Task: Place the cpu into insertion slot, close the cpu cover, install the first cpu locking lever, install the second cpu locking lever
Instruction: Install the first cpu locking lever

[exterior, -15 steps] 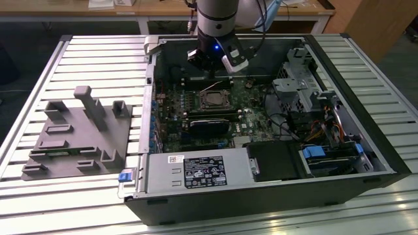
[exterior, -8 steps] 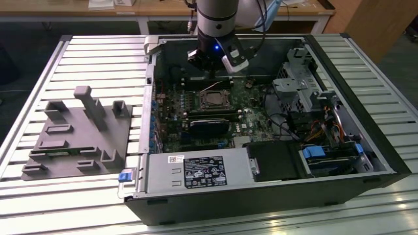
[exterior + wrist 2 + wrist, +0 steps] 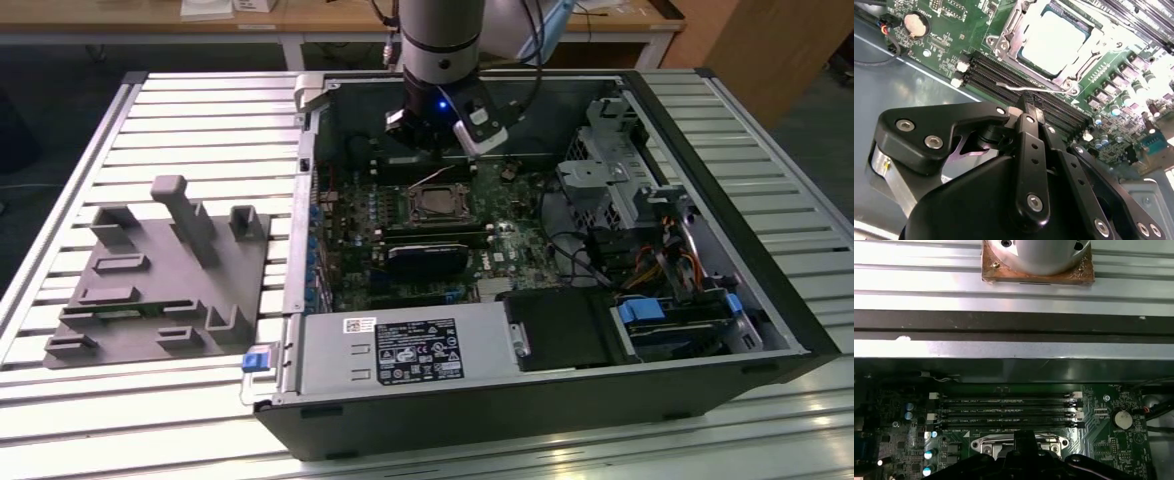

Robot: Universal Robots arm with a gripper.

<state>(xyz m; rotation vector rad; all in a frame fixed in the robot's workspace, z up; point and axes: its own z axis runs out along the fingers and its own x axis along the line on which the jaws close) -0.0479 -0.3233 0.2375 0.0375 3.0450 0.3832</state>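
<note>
**Hanging shut at a locking lever beside the loaded socket**

Gripper (image 3: 1026, 102): fingers drawn together, no gap showing between them, nothing carried. In the second wrist view the tip sits right at a thin wire locking lever (image 3: 1009, 87). The lever angles away from the socket edge, its free end out over the memory slots (image 3: 999, 70). Tip and wire meet in that view; pinching, pressing or just above it, can't tell. The lever isn't hooked down.

The cpu (image 3: 1054, 40) lies just past the tip, on the other side of the lever. Its pale top glares, and it lies flat in the insertion slot (image 3: 412, 203). The cpu cover (image 3: 1030, 64) is down flat around it, with its window framing the chip top. In the first wrist view the dark tip overlaps the socket's silvery rim, with the rows of memory slots just beyond.

A coin cell (image 3: 916, 24) sits on the green circuit board (image 3: 954, 20), well apart from the tip.

In the exterior view the arm (image 3: 441, 40) drops into the open computer case (image 3: 747, 310). The gripper hangs over the far edge of the socket, and the cpu lies on the camera's side of it. A grey fixture block (image 3: 160, 270) rests on the slatted table (image 3: 200, 110), at the exterior view's left of the case.
</note>
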